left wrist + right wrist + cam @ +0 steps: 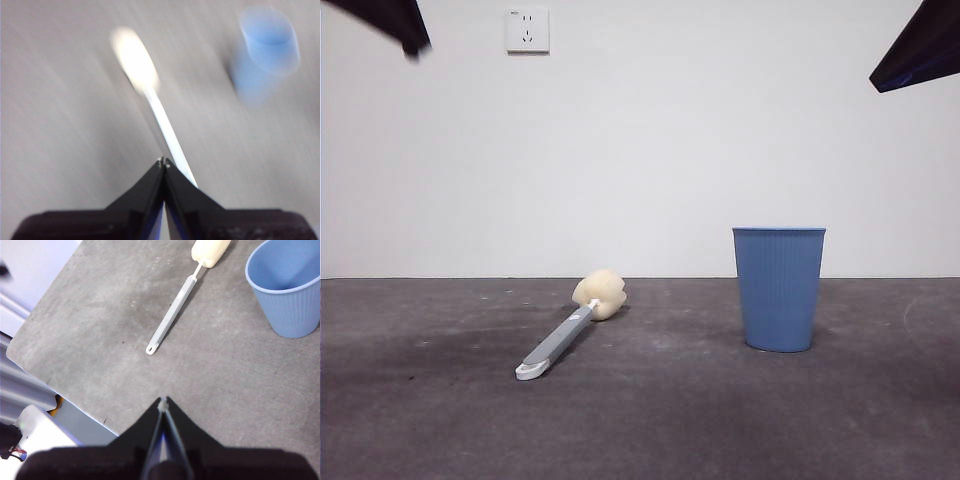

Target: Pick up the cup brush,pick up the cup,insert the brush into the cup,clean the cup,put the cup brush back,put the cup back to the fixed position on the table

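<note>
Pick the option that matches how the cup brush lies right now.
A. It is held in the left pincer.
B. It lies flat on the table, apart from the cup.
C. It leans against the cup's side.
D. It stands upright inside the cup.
B. The cup brush lies flat on the table, with bare surface between it and the upright cup; neither pincer holds anything.

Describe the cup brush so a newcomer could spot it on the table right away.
On the dark grey table, look beside the upright blue cup. The cup brush lies flat there, apart from the cup. Its slim grey handle and rounded cream-yellow sponge head set it apart; neither hand touches it.
</note>
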Controlling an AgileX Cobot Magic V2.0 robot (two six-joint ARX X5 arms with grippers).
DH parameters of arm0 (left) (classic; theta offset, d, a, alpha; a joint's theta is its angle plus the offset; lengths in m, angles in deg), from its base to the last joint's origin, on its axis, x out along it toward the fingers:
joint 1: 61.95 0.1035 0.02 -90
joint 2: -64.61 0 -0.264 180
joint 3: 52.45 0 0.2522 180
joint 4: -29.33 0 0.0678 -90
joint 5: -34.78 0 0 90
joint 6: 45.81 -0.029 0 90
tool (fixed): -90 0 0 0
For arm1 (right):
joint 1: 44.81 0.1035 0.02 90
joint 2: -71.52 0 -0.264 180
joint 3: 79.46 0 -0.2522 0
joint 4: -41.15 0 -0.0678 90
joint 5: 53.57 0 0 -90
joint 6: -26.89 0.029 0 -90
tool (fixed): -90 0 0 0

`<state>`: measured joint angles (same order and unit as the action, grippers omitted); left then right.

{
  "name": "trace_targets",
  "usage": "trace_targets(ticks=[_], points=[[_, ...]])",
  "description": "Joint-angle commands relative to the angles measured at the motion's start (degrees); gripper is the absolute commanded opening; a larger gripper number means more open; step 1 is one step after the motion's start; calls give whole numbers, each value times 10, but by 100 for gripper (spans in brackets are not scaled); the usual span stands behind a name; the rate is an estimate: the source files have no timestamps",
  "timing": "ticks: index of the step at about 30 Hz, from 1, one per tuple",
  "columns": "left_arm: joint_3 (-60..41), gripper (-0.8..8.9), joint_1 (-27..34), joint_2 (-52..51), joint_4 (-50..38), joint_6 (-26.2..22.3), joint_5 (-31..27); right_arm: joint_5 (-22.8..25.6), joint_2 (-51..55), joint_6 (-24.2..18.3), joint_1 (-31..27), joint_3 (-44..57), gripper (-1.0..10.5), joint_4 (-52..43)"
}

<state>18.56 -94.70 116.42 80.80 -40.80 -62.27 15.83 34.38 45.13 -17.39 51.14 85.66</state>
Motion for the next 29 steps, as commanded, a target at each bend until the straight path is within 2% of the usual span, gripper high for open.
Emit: trace_targets(ticks=[1,3,5,8,10,17,23,29], points=[[-46,-4,74,-79,-106,-48,33,-1,0,1,0,-1,2,-2],[-116,-4,150,-162,-199,-49,62,-1,0,1,0,-1,2,-2],[-199,-4,214,-249,-262,-50,56,-1,0,1,0,-1,2,-2],[-306,-4,278,-360,-293,-50,56,-1,0,1,0,-1,2,-2],[-352,-4,299,-405,-292,-49,57,-1,0,1,0,-1,2,-2],[-461,-4,328,-498,-287,-7,59,-1,0,1,0,-1,2,-2],[-517,-4,329,-517,-287,13,58,-1,0,1,0,-1,2,-2],[-546,-4,329,-517,-279,14,58,-1,0,1,0,-1,2,-2]])
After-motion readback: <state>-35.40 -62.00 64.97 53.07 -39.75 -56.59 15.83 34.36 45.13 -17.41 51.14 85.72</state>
